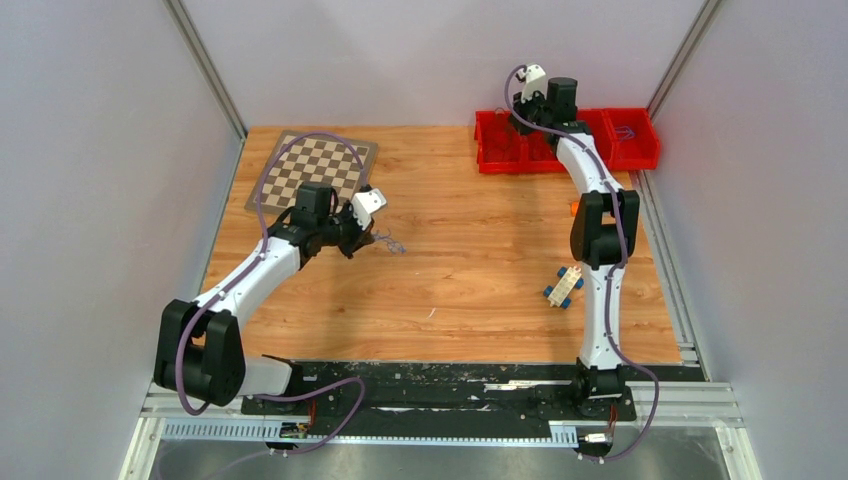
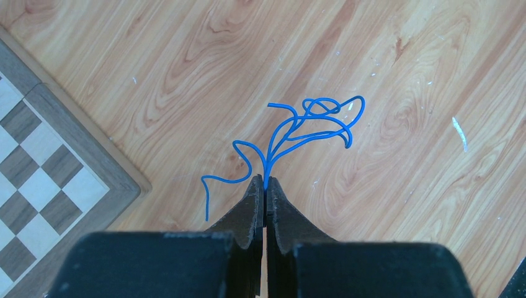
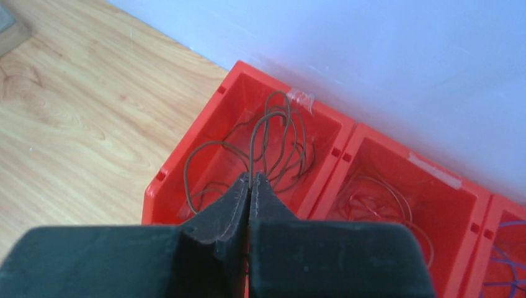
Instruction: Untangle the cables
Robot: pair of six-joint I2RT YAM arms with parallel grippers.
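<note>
My left gripper is shut on a thin blue cable that loops loosely over the wooden table; in the top view it shows as a small squiggle just right of the left gripper. My right gripper is shut on a thin dark brown cable and holds it over the leftmost red bin, where its loops hang. The middle bin holds red cables. Blue-purple cables lie in the right bin. In the top view the right gripper is over the bins.
A chessboard lies at the back left, its corner close to my left gripper. A white and blue toy piece and a small orange item lie near the right arm. Walls enclose the table on three sides.
</note>
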